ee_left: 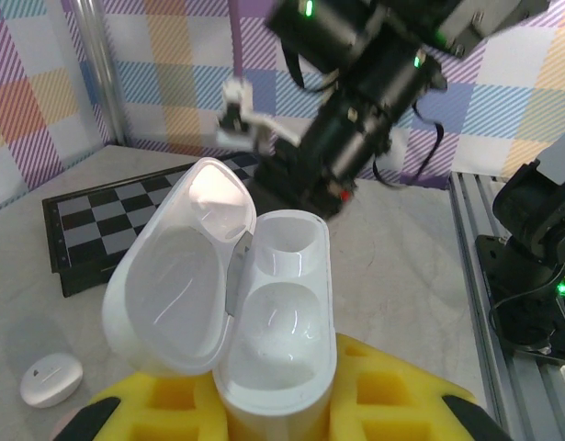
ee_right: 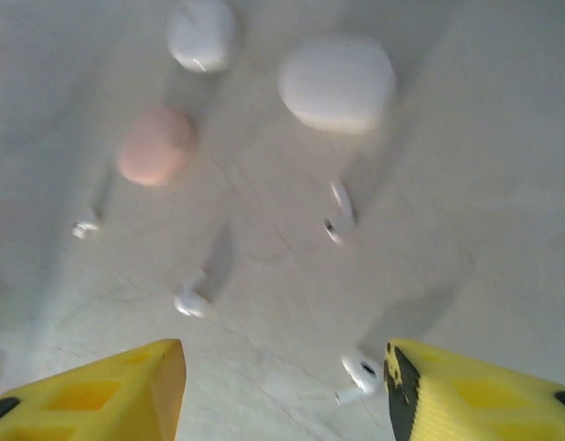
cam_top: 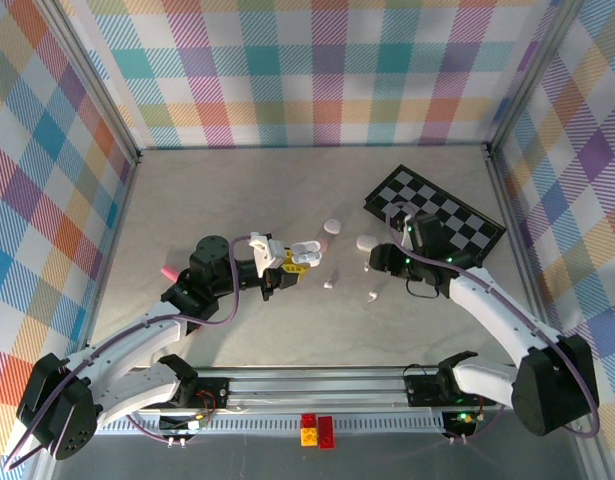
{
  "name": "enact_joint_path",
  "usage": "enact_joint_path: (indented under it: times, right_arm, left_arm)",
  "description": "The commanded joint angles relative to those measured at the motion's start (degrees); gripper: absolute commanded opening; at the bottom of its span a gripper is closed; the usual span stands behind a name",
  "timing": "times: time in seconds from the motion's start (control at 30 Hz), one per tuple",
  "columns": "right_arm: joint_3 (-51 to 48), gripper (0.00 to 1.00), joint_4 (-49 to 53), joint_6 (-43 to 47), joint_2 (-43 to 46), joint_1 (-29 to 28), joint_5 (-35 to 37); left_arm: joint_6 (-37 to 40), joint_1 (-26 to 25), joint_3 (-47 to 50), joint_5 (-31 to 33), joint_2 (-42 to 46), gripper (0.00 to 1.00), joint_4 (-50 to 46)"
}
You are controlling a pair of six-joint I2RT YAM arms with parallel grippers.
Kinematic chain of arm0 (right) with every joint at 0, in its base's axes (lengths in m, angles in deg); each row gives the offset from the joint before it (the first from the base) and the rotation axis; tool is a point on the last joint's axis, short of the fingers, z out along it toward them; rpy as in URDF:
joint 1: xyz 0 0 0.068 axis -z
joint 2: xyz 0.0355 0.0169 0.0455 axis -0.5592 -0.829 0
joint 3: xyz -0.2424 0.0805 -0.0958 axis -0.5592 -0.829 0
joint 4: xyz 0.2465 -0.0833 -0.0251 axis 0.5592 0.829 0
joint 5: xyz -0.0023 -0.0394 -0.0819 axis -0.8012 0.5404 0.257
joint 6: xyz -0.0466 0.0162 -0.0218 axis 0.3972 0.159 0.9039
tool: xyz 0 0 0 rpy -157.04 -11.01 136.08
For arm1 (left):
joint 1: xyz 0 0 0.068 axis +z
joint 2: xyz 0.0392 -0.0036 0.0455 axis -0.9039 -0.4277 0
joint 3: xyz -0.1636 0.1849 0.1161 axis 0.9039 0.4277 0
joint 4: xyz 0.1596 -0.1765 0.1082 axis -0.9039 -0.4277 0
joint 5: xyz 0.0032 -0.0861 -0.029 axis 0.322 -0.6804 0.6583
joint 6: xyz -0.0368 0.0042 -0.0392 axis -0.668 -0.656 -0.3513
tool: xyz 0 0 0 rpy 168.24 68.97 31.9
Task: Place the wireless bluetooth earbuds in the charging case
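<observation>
My left gripper is shut on the white charging case, holding it upright above the table between yellow pads. Its lid stands open to the left and both wells look empty. Several small white earbuds lie on the table: one right beside the inner face of my right finger, others at mid-left, centre and far left. My right gripper hangs low over them, open, with nothing between its fingers. From above, two earbuds lie below the right gripper.
Closed oval cases lie behind the earbuds: a white one, a pink one and another white one. A folded checkerboard sits at the back right. A pink item lies left of my left arm. Red bricks rest on the front rail.
</observation>
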Motion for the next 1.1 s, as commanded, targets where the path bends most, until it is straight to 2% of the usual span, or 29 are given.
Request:
enact_joint_path:
  times: [0.0,0.23,0.33,0.4,0.57,1.07]
  right_arm:
    - [-3.66,0.55,-4.2,-6.55,-2.14,1.19,-4.24]
    - [-7.54,0.44,-6.38,-8.88,-5.44,2.31,-6.95]
    - [-9.25,0.42,-7.66,-9.4,-6.43,2.27,-7.03]
    - [-9.71,0.42,-8.83,-9.65,-7.51,2.24,-8.17]
    - [-10.6,0.42,-11.34,-10.94,-9.34,2.29,-10.59]
    - [-11.4,0.34,-13.34,-10.37,-12.98,2.28,-11.87]
  left_arm:
    - [-0.12,-0.55,0.36,0.67,1.31,0.02,2.16]
    - [1.99,-0.55,-0.33,2.68,2.69,0.02,-1.19]
    - [0.67,-0.55,-2.39,6.56,2.2,0.01,-4.54]
    - [1.59,-0.55,-3.84,6.51,1.73,0.01,-7.4]
    - [0.19,-0.55,-3.85,5.88,1.86,0.01,-5.87]
    - [-2.71,-0.55,-3.7,5.61,1.38,0.0,-3.57]
